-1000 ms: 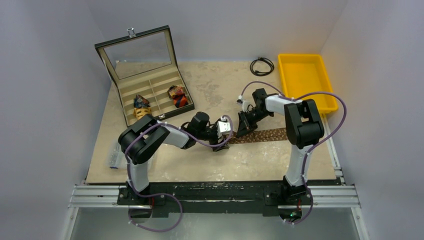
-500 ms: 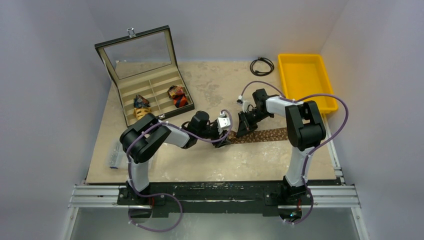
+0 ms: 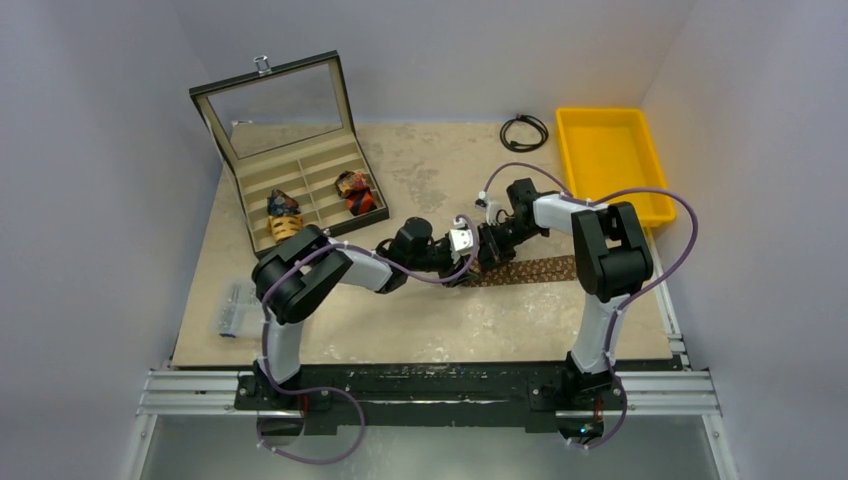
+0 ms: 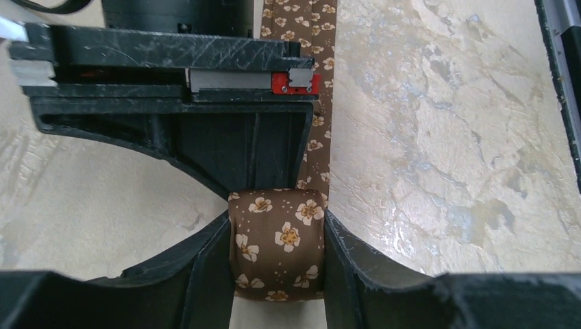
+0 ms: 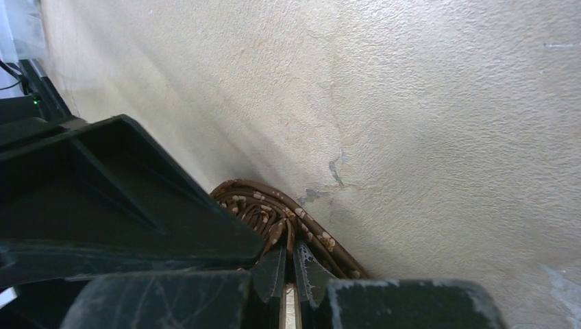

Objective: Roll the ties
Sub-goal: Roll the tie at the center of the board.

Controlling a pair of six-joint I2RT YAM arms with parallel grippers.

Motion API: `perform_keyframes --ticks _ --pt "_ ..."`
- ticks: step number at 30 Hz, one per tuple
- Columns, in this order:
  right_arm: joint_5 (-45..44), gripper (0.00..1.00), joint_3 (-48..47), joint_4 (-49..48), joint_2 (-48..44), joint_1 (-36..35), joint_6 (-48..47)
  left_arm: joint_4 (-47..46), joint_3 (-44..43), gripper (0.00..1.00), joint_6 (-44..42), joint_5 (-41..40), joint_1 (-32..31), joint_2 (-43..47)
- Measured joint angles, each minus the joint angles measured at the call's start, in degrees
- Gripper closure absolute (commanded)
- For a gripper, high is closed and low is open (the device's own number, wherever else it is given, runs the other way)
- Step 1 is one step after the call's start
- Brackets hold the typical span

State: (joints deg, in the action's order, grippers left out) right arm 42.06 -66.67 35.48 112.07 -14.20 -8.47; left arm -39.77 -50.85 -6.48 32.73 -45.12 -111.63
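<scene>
A brown tie with small cream flowers lies flat across the table (image 3: 535, 268), and its left end is wound into a coil (image 4: 277, 236). My left gripper (image 4: 276, 226) has a finger pressed against each side of that coil. My right gripper (image 5: 290, 252) is shut, pinching the inner layers of the same coil (image 5: 260, 209) from the opposite side. In the top view both grippers, left (image 3: 470, 262) and right (image 3: 487, 257), meet at the coil. Four rolled ties sit in the case: two on the left and two on the right.
An open glass-lidded case (image 3: 300, 165) stands at the back left. A yellow bin (image 3: 610, 160) is at the back right, with a thin black cable loop (image 3: 524, 131) beside it. A clear plastic packet (image 3: 232, 310) lies at the table's left edge.
My left gripper has moved right up to the right gripper, and its jaws have narrowed onto the coil. The right arm has stayed still.
</scene>
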Motion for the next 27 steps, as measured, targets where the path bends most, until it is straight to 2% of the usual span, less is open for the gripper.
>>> perform_keyframes --ticks 11,17,21,27 --pt "0.7 1.0 0.07 -0.15 0.07 0.37 -0.2 -6.8 -0.13 0.58 -0.13 -0.07 -0.44 -7.04" --pt "0.98 0.99 0.17 -0.31 0.07 0.44 -0.22 -7.93 0.15 0.73 -0.57 -1.29 -0.81 -7.39" --pt "1.31 0.8 0.09 -0.04 0.04 0.46 -0.28 -6.84 0.98 0.79 -2.21 -3.17 -1.36 -6.27" --pt "1.42 0.67 -2.25 3.74 -0.17 1.11 -1.14 -1.44 2.08 0.82 -6.91 -4.96 -1.9 -3.17"
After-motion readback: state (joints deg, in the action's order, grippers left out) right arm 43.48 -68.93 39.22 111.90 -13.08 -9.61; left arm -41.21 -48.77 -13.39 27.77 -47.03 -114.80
